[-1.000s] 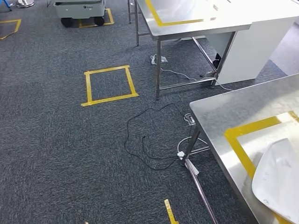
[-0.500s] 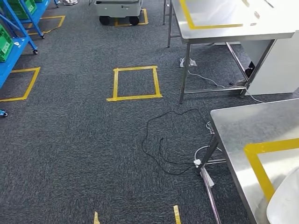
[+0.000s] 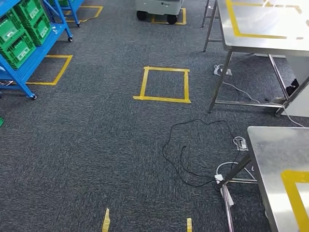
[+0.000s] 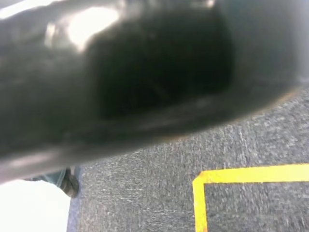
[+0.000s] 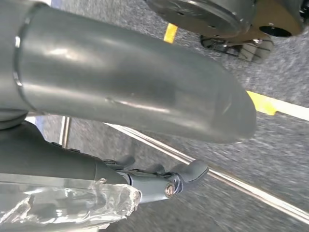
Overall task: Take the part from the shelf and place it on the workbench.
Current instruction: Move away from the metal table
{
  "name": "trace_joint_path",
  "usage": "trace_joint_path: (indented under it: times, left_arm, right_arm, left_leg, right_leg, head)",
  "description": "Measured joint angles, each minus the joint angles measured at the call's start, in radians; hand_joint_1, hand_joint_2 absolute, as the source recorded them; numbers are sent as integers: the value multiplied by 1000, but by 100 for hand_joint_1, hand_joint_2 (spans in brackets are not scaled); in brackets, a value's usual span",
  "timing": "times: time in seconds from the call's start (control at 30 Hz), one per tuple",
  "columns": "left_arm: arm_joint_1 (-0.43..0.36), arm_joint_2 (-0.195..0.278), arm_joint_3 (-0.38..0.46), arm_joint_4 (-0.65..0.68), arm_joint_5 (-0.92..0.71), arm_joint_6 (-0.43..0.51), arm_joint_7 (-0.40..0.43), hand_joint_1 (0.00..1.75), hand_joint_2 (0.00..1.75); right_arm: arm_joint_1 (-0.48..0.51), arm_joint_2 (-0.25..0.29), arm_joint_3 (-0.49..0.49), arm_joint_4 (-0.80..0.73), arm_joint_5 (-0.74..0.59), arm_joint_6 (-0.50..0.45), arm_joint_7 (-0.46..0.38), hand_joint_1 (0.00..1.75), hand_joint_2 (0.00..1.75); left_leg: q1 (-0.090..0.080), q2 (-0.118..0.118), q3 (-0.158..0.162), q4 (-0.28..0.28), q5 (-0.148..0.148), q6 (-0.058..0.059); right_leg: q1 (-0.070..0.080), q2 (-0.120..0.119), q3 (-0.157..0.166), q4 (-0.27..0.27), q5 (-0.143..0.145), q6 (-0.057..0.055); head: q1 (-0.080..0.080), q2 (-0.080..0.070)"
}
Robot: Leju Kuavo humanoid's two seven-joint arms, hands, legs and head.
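A blue metal shelf on castors is seen at the far left of the head view, standing upright on the grey carpet. Green plastic crates are stacked in its tiers. A stainless steel workbench is seen at the near right, partly cut off by the frame edge. Its top is marked with a yellow tape outline.

I look down on dark grey carpet with a yellow tape square. Left of the square stands a blue rack; right of it, steel tables, with a black cable nearer me.
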Motion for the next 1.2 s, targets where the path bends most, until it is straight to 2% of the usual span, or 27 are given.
trace_joint_path:
  times: [0.07, 0.1, 0.13, 0.17, 0.2, 0.23, 0.27, 0.3, 0.37, 0.4, 0.43, 0.5, 0.57, 0.6, 0.63, 0.67, 0.7, 0.73, 0.8, 0.87, 0.93, 0.97, 1.0, 1.07, 1.13, 1.17, 1.2]
  left_arm:
    - [-9, -1, 6, 3, -12, -1, -8, 0, 0]
    - [-15, -1, 11, 6, -20, -1, -13, 0, 0]
    - [-19, -2, 18, 11, -29, -1, -20, 0, 0]
    - [-23, -2, 26, 17, -37, -1, -26, 0, 0]
    - [-27, -2, 34, 24, -45, -1, -30, 0, 0]
    - [-30, -2, 40, 31, -50, -1, -34, 0, 0]
    - [-34, -2, 45, 36, -55, -1, -37, 0, 0]
    - [-38, -1, 49, 42, -59, 0, -39, 0, 0]
    - [-44, 0, 56, 50, -64, 1, -43, 0, 0]
    - [-45, 1, 60, 55, -66, 1, -44, 0, 0]
    - [-45, 1, 64, 59, -66, 1, -45, 0, 0]
    - [-47, 1, 69, 66, -67, 2, -47, 0, 0]
    - [-52, 2, 69, 70, -67, 3, -48, 0, 0]
    - [-53, 2, 69, 71, -67, 3, -48, 0, 0]
    - [-53, 3, 69, 73, -67, 3, -49, 0, 0]
    - [-52, 3, 69, 75, -67, 3, -49, 0, 0]
    - [-52, 3, 69, 77, -67, 3, -49, 0, 0]
    - [-51, 4, 69, 78, -67, 3, -49, 0, 0]
    - [-53, 4, 69, 79, -67, 4, -49, 0, 0]
    - [-55, 4, 69, 80, -66, 4, -49, 0, 0]
    - [-54, 3, 69, 81, -65, 6, -48, 0, 0]
    - [-53, 3, 69, 81, -65, 7, -48, 0, 0]
    - [-53, 2, 68, 81, -64, 8, -47, 0, 0]
    - [-56, 2, 66, 81, -62, 9, -45, 0, 0]
    - [-57, 2, 65, 81, -60, 10, -43, 0, 0]
    - [-56, 2, 64, 82, -60, 10, -42, 0, 0]
    - [-56, 2, 64, 82, -59, 10, -41, 0, 0]
  right_arm:
    - [2, 0, 1, -1, 4, -1, 0, 0, 0]
    - [3, 0, 2, -1, 7, -1, 0, 0, 0]
    - [4, 0, 2, -1, 10, -1, -1, 0, 0]
    - [4, 0, 2, -1, 14, -1, -2, 0, 0]
    - [4, 0, 2, -1, 18, -1, -3, 0, 0]
    - [4, 0, 2, -1, 21, -1, -5, 0, 0]
    - [4, 0, 1, -1, 26, 0, -7, 0, 0]
    - [4, 0, 1, -1, 30, 2, -9, 0, 0]
    - [2, 0, 1, -1, 41, 5, -14, 0, 0]
    - [1, 0, 1, -1, 46, 6, -17, 0, 0]
    - [-2, 0, -1, -1, 51, 6, -20, 0, 0]
    - [-6, 0, -4, 0, 59, 8, -28, 0, 0]
    - [-7, 0, -6, 1, 65, 10, -33, 0, 0]
    - [-7, 0, -8, 2, 68, 10, -33, 0, 0]
    - [-8, 0, -9, 3, 70, 10, -34, 0, 0]
    - [-10, 0, -11, 4, 72, 10, -35, 0, 0]
    - [-12, 0, -12, 4, 73, 11, -36, 0, 0]
    - [-14, 0, -12, 5, 76, 11, -37, 0, 0]
    - [-16, 0, -13, 6, 81, 13, -40, 0, 0]
    - [-18, 0, -13, 8, 87, 16, -42, 0, 0]
    - [-24, 0, -14, 10, 91, 20, -43, 0, 0]
    - [-27, 0, -14, 11, 94, 20, -43, 0, 0]
    - [-29, 0, -14, 12, 96, 21, -45, 0, 0]
    - [-30, 0, -15, 15, 102, 22, -47, 0, 0]
    - [-29, 0, -19, 20, 106, 23, -47, 0, 0]
    - [-29, 0, -22, 22, 107, 23, -47, 0, 0]
    - [-29, 0, -24, 24, 108, 23, -47, 0, 0]
  left_leg:
    - [4, -22, -3, -2, 4, 5]
    - [4, -34, -4, -2, 5, 6]
    - [4, -47, -4, -2, 5, 6]
    - [4, -60, -3, -2, 5, 5]
    - [5, -74, 0, -1, 4, 4]
    - [7, -87, 3, 0, 2, 1]
    - [6, -100, 4, 2, 0, -4]
    - [6, -113, 2, 6, -2, -11]
    - [7, -135, -5, 11, -3, -25]
    - [10, -146, -9, 11, -1, -31]
    - [12, -146, -11, 13, -1, -35]
    - [12, -104, -32, 54, -29, -42]
    - [10, -50, -89, 172, -95, -47]
    - [11, -39, -123, 240, -125, -49]
    - [12, -35, -146, 290, -140, -49]
    - [12, -33, -154, 305, -135, -49]
    - [12, -30, -141, 281, -111, -47]
    - [11, -21, -110, 222, -76, -43]
    - [4, 29, -39, 88, -22, -32]
    - [-4, 59, -12, 30, -11, -21]
    - [-6, 38, -13, 24, -7, -11]
    - [-4, 28, -12, 18, -3, -6]
    - [-1, 16, -11, 13, 2, -1]
    - [3, -7, -12, 8, 7, 6]
    - [3, -35, -14, 9, 8, 8]
    - [3, -49, -14, 9, 8, 8]
    - [3, -64, -12, 10, 7, 8]
  right_leg:
    - [-4, 55, -62, 124, -62, 6]
    - [-6, 66, -96, 191, -85, 8]
    - [-7, 70, -121, 233, -90, 10]
    - [-8, 71, -128, 237, -75, 12]
    - [-10, 74, -117, 202, -41, 13]
    - [-14, 84, -90, 137, 1, 15]
    - [-17, 108, -61, 68, 32, 17]
    - [-20, 129, -37, 13, 51, 16]
    - [-21, 151, -19, -32, 53, 9]
    - [-19, 142, -16, -34, 53, 2]
    - [-18, 129, -14, -35, 56, -6]
    - [-18, 103, -9, -39, 60, -21]
    - [-15, 72, -12, -40, 60, -28]
    - [-12, 55, -15, -40, 58, -31]
    - [-11, 40, -17, -40, 56, -33]
    - [-9, 25, -18, -40, 53, -34]
    - [-8, 11, -16, -40, 50, -34]
    - [-7, -2, -12, -40, 47, -34]
    - [-4, -23, -2, -39, 39, -27]
    - [-1, -42, 6, -39, 33, -16]
    - [-2, -56, 17, -42, 31, -5]
    - [-4, -43, 19, -38, 25, 1]
    - [-6, -17, 14, -20, 12, 7]
    - [-10, 47, -36, 80, -40, 15]
    - [-12, 69, -107, 209, -84, 20]
    - [-12, 71, -131, 241, -83, 21]
    - [-12, 72, -137, 236, -61, 22]
  head:
    - [5, 0]
    - [6, 0]
    - [6, 0]
    - [6, 0]
    - [6, 0]
    - [6, 0]
    - [7, 0]
    - [7, 0]
    - [8, 0]
    - [8, 0]
    - [8, 0]
    - [2, 0]
    - [-5, 0]
    - [-7, 0]
    - [-7, 0]
    - [-7, 0]
    - [-7, 0]
    - [-7, 0]
    - [-6, 0]
    - [-5, 0]
    - [-6, 0]
    - [-5, 0]
    - [-3, 0]
    - [2, 0]
    - [2, 0]
    - [2, 0]
    - [2, 0]
